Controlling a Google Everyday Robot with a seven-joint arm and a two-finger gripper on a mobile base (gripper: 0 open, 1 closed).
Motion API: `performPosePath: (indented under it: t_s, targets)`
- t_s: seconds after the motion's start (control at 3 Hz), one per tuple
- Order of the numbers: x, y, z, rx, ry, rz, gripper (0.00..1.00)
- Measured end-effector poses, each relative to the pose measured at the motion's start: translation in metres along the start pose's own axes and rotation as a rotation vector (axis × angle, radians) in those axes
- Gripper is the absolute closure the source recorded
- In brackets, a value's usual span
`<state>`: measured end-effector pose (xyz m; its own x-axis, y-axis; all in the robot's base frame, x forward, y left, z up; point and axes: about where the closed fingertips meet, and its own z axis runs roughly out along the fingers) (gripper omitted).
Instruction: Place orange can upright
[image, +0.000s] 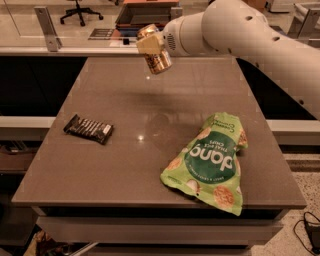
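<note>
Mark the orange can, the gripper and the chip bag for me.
orange can (160, 61), camera view: lower label, held tilted in air.
gripper (151, 45), camera view: midway between its jaws, top centre, clamping the can's upper end.
chip bag (210, 160), camera view: middle of green front.
</note>
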<state>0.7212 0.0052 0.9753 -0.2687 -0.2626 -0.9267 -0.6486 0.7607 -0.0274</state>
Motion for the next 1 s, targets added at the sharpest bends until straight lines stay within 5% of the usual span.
performPosePath:
  t_s: [1.0]
  targets:
    - [0.035,-0.002,0.027,-0.017,-0.190,0.061,1.00]
